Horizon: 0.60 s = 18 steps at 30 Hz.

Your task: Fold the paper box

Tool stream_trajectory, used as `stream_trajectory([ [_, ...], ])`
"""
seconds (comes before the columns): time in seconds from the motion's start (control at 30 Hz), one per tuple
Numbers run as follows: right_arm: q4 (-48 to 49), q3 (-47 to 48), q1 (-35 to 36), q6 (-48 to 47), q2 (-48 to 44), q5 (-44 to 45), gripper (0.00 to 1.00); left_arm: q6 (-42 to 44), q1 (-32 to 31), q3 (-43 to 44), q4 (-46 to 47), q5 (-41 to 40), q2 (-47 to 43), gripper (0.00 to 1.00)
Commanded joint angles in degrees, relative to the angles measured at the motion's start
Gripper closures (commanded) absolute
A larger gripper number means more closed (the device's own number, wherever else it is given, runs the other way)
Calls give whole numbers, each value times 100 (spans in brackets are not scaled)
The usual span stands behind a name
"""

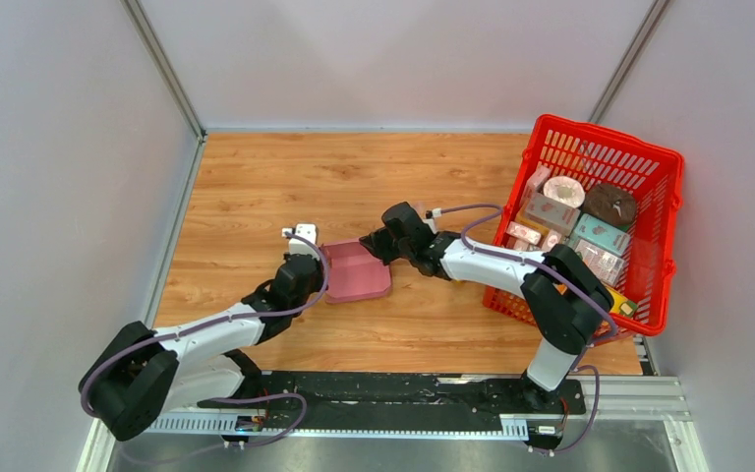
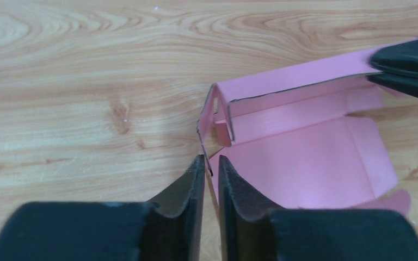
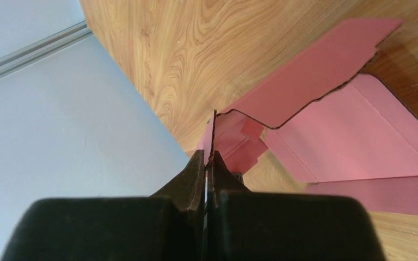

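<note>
**Paper box [image 1: 357, 272]: half-raised, an arm at each end**

Sits mid-surface [image 1: 256, 197], between the arms. Right hand [image 3: 209, 157] is clamped on the far-right wall edge. Left hand [image 2: 209, 163] has its fingers narrowly apart astride the left flap; whether they grip cannot be told. Likely risks: opposed pulls tearing or creasing the thin card, or the flap slipping free. Open wood lies far and left; red basket [image 1: 670, 246] crowds the right.

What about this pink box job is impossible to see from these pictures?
Top view: both arms cover the paper box ends, hiding each grip.
Left wrist view: whether the left jaws pinch the wall or just straddle it; a gap shows.
Top view: print on cartons in the basket, too small.
</note>
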Motion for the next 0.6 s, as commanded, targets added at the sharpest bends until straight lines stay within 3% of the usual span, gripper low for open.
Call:
stream_trajectory([
  [0.0, 531, -282, -48, 82, -2, 15, 100, 265, -29, 11, -16, 521, -724, 70],
  [0.17, 567, -379, -101, 38, -151, -56, 100, -33, -29, -437, -464, 249, -2060, 50],
  [0.27, 909, -555, -206, 29, -230, -126, 100, -437, 15, -613, -938, -278, -2501, 51],
  [0.43, 1085, -740, -259, 12, -327, -232, 100, -842, 462, -342, -1511, -386, -1986, 63],
  [0.57, 1156, -766, -286, 3, -327, -311, 100, -193, 499, -60, -1011, 45, -968, 63],
])
